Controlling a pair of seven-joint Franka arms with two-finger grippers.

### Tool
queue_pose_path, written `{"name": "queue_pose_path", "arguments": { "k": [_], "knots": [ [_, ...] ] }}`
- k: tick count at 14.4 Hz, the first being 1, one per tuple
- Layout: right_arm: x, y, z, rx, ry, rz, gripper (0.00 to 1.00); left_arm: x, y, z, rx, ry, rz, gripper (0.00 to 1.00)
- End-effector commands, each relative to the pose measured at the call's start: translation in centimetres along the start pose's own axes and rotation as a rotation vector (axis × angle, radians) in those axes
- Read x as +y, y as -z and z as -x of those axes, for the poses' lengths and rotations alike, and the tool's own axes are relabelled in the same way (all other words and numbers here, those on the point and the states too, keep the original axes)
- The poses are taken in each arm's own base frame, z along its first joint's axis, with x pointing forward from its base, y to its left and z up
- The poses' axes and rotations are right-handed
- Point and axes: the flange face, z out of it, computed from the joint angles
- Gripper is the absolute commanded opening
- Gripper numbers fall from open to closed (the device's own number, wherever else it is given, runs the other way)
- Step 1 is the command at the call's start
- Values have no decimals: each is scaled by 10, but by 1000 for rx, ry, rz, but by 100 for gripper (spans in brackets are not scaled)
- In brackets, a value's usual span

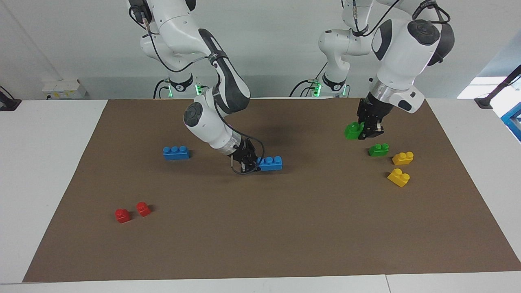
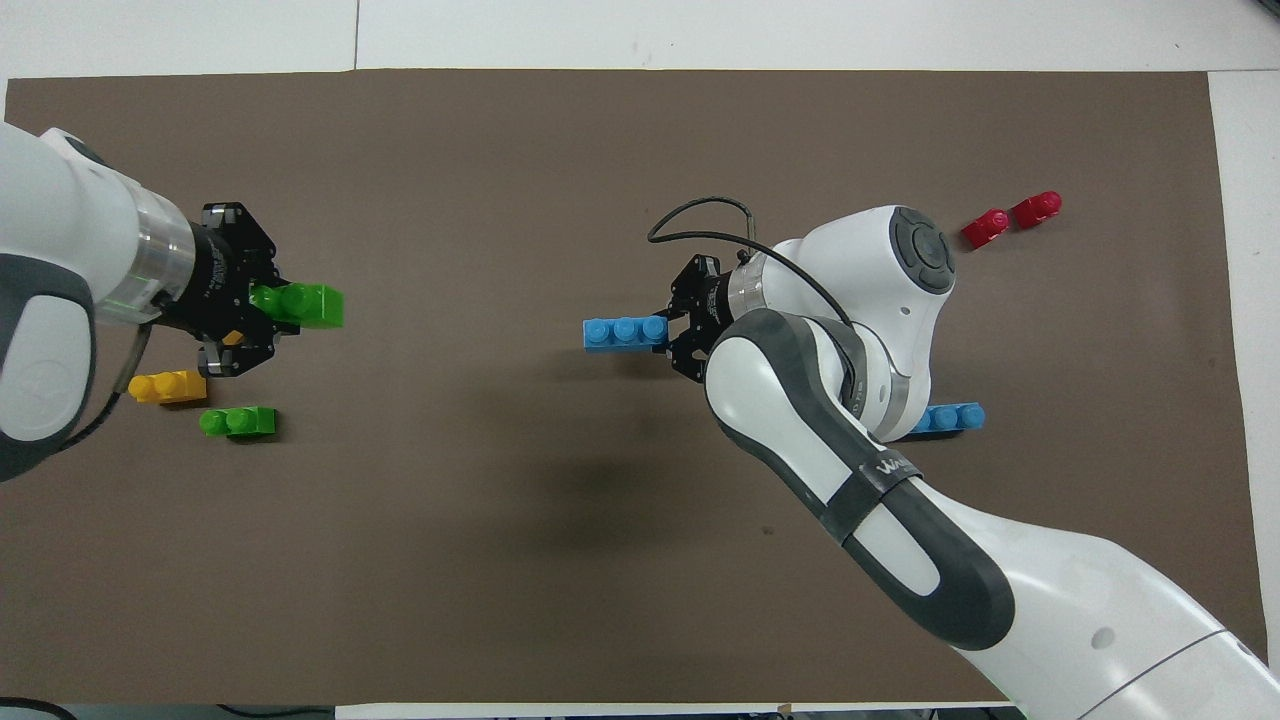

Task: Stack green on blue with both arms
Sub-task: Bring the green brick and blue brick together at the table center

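Note:
My right gripper [image 1: 253,163] [image 2: 668,330] is shut on one end of a blue three-stud brick [image 1: 270,163] [image 2: 624,332] and holds it low over the middle of the mat. My left gripper [image 1: 368,129] [image 2: 262,305] is shut on a green two-stud brick [image 1: 353,131] [image 2: 303,305], tipped on its side, in the air toward the left arm's end. A second green brick [image 1: 378,149] [image 2: 238,422] lies on the mat below it. A second blue brick [image 1: 176,152] [image 2: 946,417] lies toward the right arm's end, partly hidden by the right arm in the overhead view.
Two yellow two-stud bricks [image 1: 402,158] [image 1: 399,177] lie beside the loose green one; only one [image 2: 167,386] shows fully in the overhead view. Two small red bricks [image 1: 122,215] [image 1: 143,208] lie toward the right arm's end, farther from the robots. A brown mat [image 1: 285,228] covers the table.

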Motion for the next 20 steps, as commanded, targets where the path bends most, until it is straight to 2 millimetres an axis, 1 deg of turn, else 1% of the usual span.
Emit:
{"name": "queue_pose_path", "arguments": {
  "k": [1,3,5,6,9,11,13,14,15,16,17,20],
  "knots": [
    [3,-8,-7,-3,-11,-12,0,-23,-10,30,-24,29,34,0],
    [3,-14,-13,7,-16,-29,0,-27,-20,48,-26,30,30,0],
    [5,-24,-16,14,-16,-38,0,-33,-37,73,-32,27,36,0],
    [10,-33,-10,17,-1,-29,0,-36,-46,84,-33,28,34,0],
    [12,-46,-15,28,-3,-51,0,-38,-69,113,-32,36,30,0],
    [12,-50,-17,8,-17,-51,0,-39,-86,127,-28,39,22,0],
    [13,-51,-18,-2,-13,-49,0,-37,-95,134,-35,63,33,0],
    [14,-52,-20,0,-16,-47,0,-34,-111,140,-28,69,22,0],
    [14,-52,-21,-3,-22,-48,0,-38,-119,153,-33,73,31,0],
    [14,-52,-23,1,-23,-60,0,-37,-128,158,-29,84,36,0],
    [15,-54,-27,6,-23,-64,0,-39,-131,164,-26,85,48,0],
    [16,-54,-27,7,-22,-66,0,-37,-146,176,-34,76,65,0]
  ]
}}
